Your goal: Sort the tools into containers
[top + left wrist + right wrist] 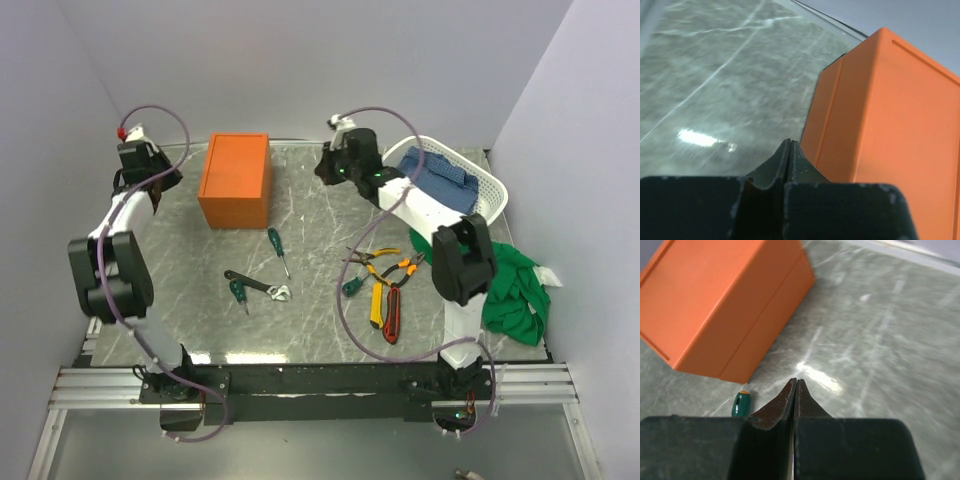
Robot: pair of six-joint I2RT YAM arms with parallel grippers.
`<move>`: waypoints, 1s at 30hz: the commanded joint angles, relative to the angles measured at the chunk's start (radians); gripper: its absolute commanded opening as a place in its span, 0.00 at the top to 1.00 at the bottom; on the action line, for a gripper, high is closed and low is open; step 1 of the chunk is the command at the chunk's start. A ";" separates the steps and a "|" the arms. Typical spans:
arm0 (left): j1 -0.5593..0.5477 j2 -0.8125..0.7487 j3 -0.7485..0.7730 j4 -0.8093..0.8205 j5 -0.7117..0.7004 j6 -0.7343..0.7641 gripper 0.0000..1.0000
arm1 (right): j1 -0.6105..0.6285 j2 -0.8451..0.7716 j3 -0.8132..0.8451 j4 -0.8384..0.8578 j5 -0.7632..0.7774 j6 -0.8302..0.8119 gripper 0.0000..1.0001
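Right, nothing is sorted yet: every tool lies loose on the desk (320,225).

Lower middle of the top view:
- black wrench (255,284)
- short green screwdriver (238,292) beside it
- longer green screwdriver (278,250) just above

Right of centre, bunched:
- third green screwdriver (352,285)
- yellow knife (376,305)
- red-black knife (392,316)
- pliers (385,258), two pairs I think, overlapping

Count: three screwdrivers, one wrench, two knives, probably two pliers, two containers.

Further back, the orange box (236,178) sits upper left of centre and looks lidded. The left hand (790,147) is pressed together and empty, just beside a box corner. The right hand (795,387) is also pressed together and empty, over bare desk on the box's other side. My guess is they flank the box because the lid has to come off first.
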 commanded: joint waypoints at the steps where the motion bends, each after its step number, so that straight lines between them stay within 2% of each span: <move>1: 0.014 0.149 0.152 0.052 0.177 -0.034 0.99 | 0.086 0.096 0.108 0.052 -0.134 -0.087 1.00; 5: 0.031 0.274 0.214 0.133 0.247 -0.033 0.99 | 0.136 0.167 0.137 0.070 -0.174 -0.098 1.00; 9: 0.036 0.360 0.268 0.234 0.378 -0.020 0.99 | 0.171 0.215 0.162 0.076 -0.210 -0.106 1.00; 13: 0.034 0.427 0.303 0.395 0.555 -0.068 0.98 | 0.192 0.253 0.191 0.078 -0.240 -0.092 1.00; 16: 0.031 0.472 0.329 0.458 0.632 -0.109 0.98 | 0.203 0.264 0.197 0.089 -0.229 -0.083 1.00; 21: 0.019 0.535 0.398 0.442 0.694 -0.105 0.98 | 0.219 0.270 0.197 0.102 -0.200 -0.100 1.00; 30: -0.001 0.607 0.496 0.409 0.680 -0.099 0.99 | 0.223 0.253 0.184 0.079 -0.132 -0.150 0.99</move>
